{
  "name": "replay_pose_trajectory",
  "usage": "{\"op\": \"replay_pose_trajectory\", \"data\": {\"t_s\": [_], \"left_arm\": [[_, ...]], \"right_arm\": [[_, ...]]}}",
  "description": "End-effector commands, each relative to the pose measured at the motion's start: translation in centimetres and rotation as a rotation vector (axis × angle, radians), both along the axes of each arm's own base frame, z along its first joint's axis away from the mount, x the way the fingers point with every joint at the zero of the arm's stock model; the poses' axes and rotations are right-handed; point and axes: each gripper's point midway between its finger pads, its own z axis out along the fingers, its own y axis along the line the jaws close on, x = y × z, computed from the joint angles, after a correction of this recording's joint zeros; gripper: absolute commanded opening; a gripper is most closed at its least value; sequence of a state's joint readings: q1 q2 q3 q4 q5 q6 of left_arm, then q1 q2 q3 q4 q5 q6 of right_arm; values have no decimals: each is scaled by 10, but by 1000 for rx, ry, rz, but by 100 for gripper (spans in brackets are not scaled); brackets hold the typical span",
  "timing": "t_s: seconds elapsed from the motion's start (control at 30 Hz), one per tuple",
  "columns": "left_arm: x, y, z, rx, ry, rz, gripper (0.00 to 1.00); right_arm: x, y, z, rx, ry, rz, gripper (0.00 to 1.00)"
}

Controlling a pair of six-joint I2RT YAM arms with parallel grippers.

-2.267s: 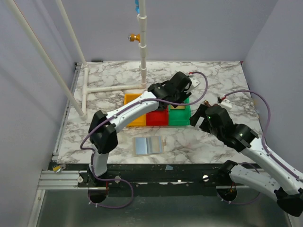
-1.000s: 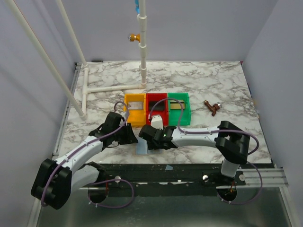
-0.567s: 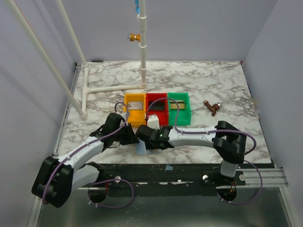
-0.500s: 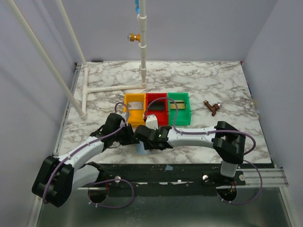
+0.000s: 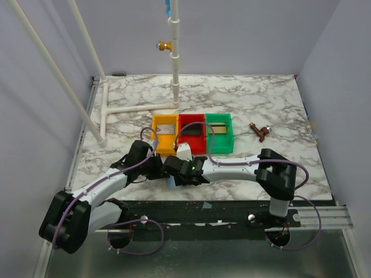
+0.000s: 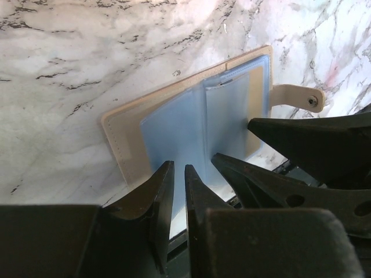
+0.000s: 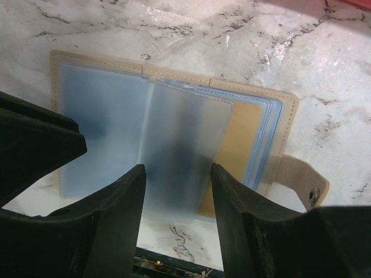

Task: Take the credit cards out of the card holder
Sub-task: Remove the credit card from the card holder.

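Note:
The card holder [image 6: 191, 116] lies open on the marble near the table's front edge, tan rim, grey-blue lining, snap strap [image 6: 301, 97] to the right. It also shows in the right wrist view [image 7: 174, 127], with one clear sleeve page raised, and barely in the top view [image 5: 171, 183]. A tan-yellow card shows in it. My left gripper [image 6: 178, 168] is shut, a hairline gap, tips over the holder's near edge. My right gripper [image 7: 177, 174] is open, astride the raised sleeve. A grey card [image 5: 166, 125] lies in the yellow tray, a tan-striped card [image 5: 217, 130] in the green tray.
Yellow [image 5: 157, 141], red [image 5: 197, 137] and green [image 5: 227, 141] trays stand in a row behind the grippers. A small brown object [image 5: 259, 131] lies to the right. A white pipe frame [image 5: 139, 108] stands at the back left. The table's front edge is just below the holder.
Both arms came down from the trays to the card holder. Over the last second the right gripper slid a little left over the holder; the left gripper hardly moved.

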State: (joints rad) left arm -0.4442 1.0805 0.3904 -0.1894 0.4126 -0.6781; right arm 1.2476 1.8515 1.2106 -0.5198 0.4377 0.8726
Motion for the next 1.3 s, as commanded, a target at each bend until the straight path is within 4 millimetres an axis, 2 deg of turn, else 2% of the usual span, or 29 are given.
{"op": "replay_pose_trajectory", "data": {"t_s": [0.0, 0.27, 0.57, 0.83, 1.27], "left_arm": [[1, 5, -1, 15, -16, 14, 15], [1, 8, 3, 29, -26, 22, 15], [1, 12, 6, 39, -34, 35, 15], [6, 26, 8, 87, -37, 104, 14], [10, 34, 21, 85, -65, 146, 14]], "right_arm": [[-6, 12, 1, 65, 27, 13, 54], [-13, 31, 8, 175, 51, 48, 63], [-6, 33, 24, 211, 10, 35, 64], [-10, 39, 21, 267, 24, 46, 68], [-9, 48, 36, 473, 39, 55, 69]]}}
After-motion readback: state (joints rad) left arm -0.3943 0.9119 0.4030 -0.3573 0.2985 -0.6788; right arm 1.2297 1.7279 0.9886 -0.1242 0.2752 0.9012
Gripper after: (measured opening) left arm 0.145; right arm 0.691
